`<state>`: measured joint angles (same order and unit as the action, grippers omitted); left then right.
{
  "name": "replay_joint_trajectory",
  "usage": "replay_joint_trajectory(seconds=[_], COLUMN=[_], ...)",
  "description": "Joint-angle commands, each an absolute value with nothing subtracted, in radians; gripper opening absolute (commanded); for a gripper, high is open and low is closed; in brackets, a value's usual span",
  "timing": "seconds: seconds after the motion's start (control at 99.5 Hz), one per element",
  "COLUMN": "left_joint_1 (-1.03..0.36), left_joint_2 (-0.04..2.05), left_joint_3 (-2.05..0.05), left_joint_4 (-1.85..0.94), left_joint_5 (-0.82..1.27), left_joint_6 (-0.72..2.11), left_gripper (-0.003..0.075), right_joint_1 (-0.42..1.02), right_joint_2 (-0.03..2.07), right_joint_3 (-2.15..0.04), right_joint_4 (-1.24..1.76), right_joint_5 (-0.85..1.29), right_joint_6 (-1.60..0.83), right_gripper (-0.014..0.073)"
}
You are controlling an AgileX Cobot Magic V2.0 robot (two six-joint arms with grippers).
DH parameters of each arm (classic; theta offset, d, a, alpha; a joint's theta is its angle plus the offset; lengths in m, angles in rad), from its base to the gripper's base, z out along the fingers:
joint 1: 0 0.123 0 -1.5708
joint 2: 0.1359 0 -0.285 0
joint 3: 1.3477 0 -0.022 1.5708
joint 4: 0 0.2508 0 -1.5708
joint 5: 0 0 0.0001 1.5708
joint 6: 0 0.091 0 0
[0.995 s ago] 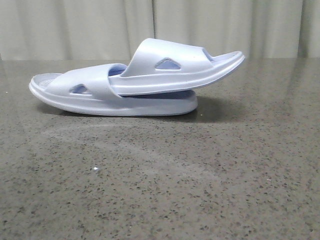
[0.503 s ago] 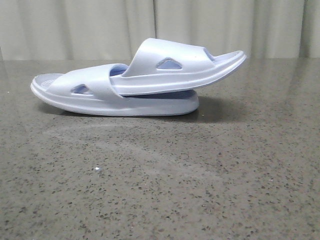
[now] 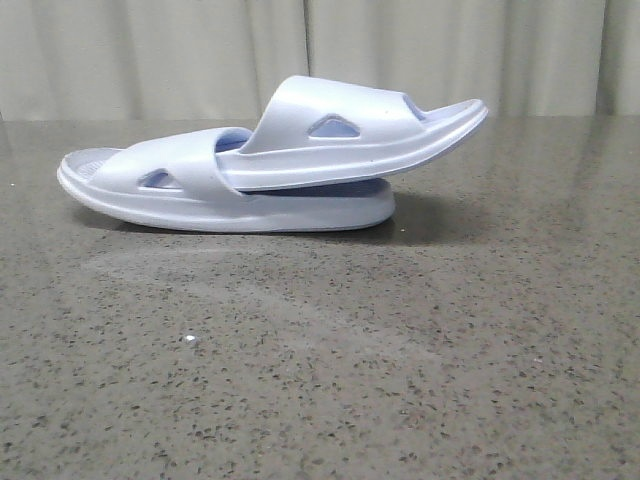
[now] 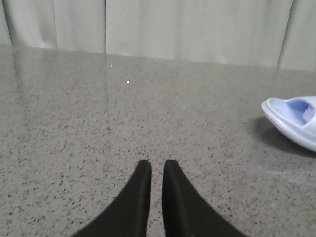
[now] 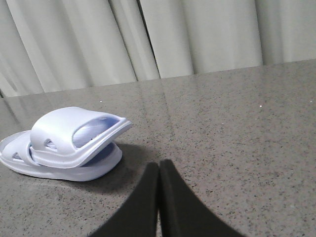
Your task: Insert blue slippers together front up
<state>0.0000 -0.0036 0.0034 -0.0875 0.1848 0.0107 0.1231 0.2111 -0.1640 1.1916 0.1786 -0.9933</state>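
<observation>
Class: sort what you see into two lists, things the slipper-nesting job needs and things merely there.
Belongs to the job:
- upper slipper, tucked under the lower one's strap
- lower slipper
- left hand
- right hand

Merely there:
- speckled table
- curtain

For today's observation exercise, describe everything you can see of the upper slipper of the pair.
The upper slipper is pale blue, near white, moulded foam by its look, with a wide strap pierced by a triangular side hole. One end is pushed under the lower slipper's strap; it rests on that slipper, tilted, with its free end raised beyond it. No tool touches it.
</observation>
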Motion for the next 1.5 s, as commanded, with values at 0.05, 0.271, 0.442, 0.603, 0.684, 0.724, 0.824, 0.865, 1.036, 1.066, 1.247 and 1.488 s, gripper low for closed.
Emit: replay_joint_trajectory(seconds=[0.05,0.271,0.442,0.603,0.684,0.724,0.824,0.865,1.036,1.066,1.247,1.488], left_joint_1=[0.006,0.006,0.006,0.006,0.006,0.006,0.006,0.006,0.006,0.006,0.006,0.006], left_joint_2=[-0.032,-0.032,-0.032,-0.032,-0.032,-0.032,-0.032,-0.032,-0.032,-0.032,-0.032,-0.032], left_joint_3=[0.012,0.012,0.012,0.012,0.012,0.012,0.012,0.012,0.012,0.012,0.012,0.012], left_joint_4=[-0.077,-0.082,-0.082,-0.082,-0.082,-0.082,-0.082,-0.082,-0.082,-0.082,-0.082,-0.082], left_joint_5=[0.127,0.126,0.127,0.127,0.127,0.127,0.127,0.127,0.127,0.127,0.127,0.127], left_joint_6=[0.000,0.000,0.000,0.000,0.000,0.000,0.000,0.000,0.000,0.000,0.000,0.000], left_gripper=[0.0015,0.0015,0.0015,0.0015,0.0015,0.0015,0.0015,0.0015,0.0015,0.0015,0.0015,0.0015], right_joint_1=[0.126,0.126,0.126,0.126,0.126,0.126,0.126,0.126,0.126,0.126,0.101,-0.004], right_joint_2=[0.215,0.215,0.215,0.215,0.215,0.215,0.215,0.215,0.223,0.226,0.254,0.091], right_joint_3=[-0.191,-0.191,-0.191,-0.191,-0.191,-0.191,-0.191,-0.191,-0.189,-0.189,-0.124,0.031], right_joint_4=[1.206,1.206,1.206,1.206,1.206,1.206,1.206,1.206,1.027,0.929,0.216,0.127], right_joint_5=[0.147,0.147,0.147,0.147,0.147,0.147,0.147,0.145,0.111,0.105,-0.006,-0.015], right_joint_6=[-1.001,-1.001,-1.001,-1.001,-1.001,-1.001,-1.001,-1.001,-0.967,-0.905,-0.226,-0.145], right_gripper=[-0.0078,-0.0078,-0.0078,-0.0078,-0.0078,-0.0078,-0.0078,-0.0078,-0.0078,-0.0078,-0.0078,-0.0078])
